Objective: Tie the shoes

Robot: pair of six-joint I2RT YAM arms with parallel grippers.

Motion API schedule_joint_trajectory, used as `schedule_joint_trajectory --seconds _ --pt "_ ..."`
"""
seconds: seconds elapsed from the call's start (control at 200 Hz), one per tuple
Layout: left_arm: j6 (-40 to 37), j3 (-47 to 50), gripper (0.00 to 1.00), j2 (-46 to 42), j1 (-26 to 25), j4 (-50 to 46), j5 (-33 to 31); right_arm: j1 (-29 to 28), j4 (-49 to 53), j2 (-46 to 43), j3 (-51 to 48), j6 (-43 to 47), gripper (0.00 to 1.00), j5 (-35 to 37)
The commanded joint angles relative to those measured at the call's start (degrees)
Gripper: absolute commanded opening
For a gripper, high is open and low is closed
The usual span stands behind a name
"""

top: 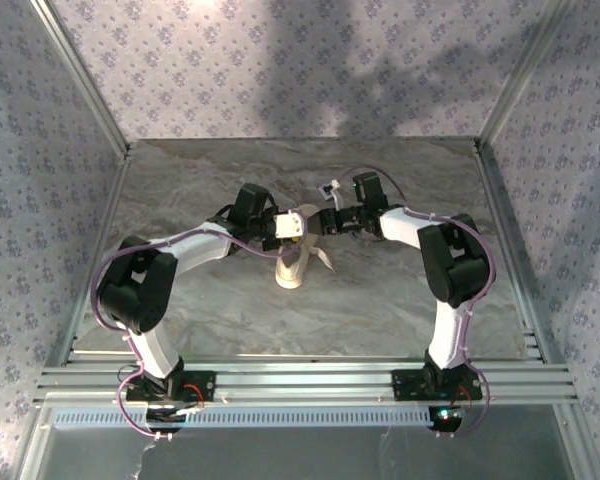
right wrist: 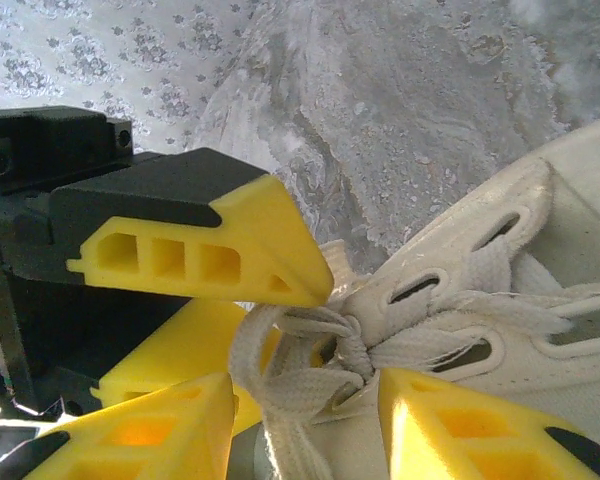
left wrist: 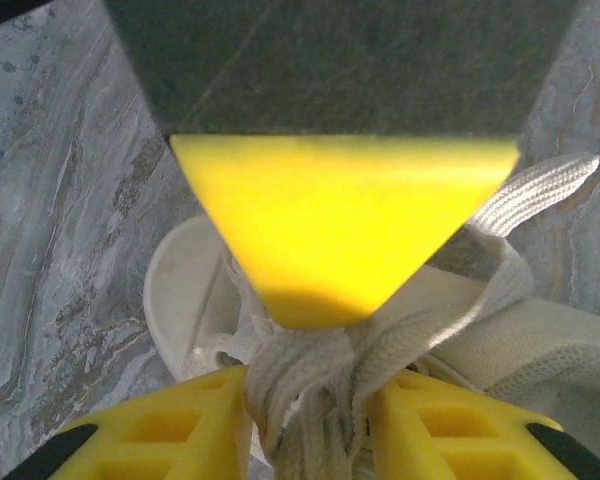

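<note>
On the left, we see the left gripper (top: 291, 228) reaching down over the sneaker (top: 291, 270), which sits on the marbled table (top: 200, 320) directly under both sets of jaws and runs from there back toward the arm bases. In the left wrist view, the left jaws are closed on the laces (left wrist: 310, 350). The bundle of white strands fills the whole gap between the two yellow fingers (left wrist: 170, 435) and touches both inner faces. The cream upper lies just below and beyond those tips. One flat lace end trails away from the left jaws to the right, out across the table. Just past the left jaws, a yellow finger of the right gripper (top: 325, 222) hangs close above the same bundle. Moving right, the right wrist view shows a twisted knot (right wrist: 352, 352) of lace sitting just ahead of the right jaws, level with the sneaker's slotted eyelets (right wrist: 420, 290). The shoe's upper stretches off to the right of it. The right jaws stand partly apart, with a lace loop dropping down between them, close against their left finger. We cannot tell whether they press it or merely straddle it. The left gripper's fingertips meet the strands immediately above the right jaws, so the two grippers sit almost touching over the lacing.
</note>
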State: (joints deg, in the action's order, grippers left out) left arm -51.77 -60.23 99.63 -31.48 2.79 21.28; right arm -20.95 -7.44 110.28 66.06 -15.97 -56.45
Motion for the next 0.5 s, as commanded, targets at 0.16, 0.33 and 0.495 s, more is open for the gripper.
schedule_joint_trajectory --seconds 0.16,0.33,0.495 --pt "0.2 -1.3 0.34 -1.8 0.7 -1.0 2.2 -0.3 2.3 0.3 1.8 2.7 0.4 -2.1" --pt "0.8 -2.2 0.34 -1.4 0.8 -1.8 3.1 -0.5 2.7 0.6 4.1 3.9 0.4 -3.3" --pt "1.3 -3.0 0.34 -1.1 1.1 -3.4 4.3 -0.8 3.0 0.5 4.2 5.9 0.41 -4.3"
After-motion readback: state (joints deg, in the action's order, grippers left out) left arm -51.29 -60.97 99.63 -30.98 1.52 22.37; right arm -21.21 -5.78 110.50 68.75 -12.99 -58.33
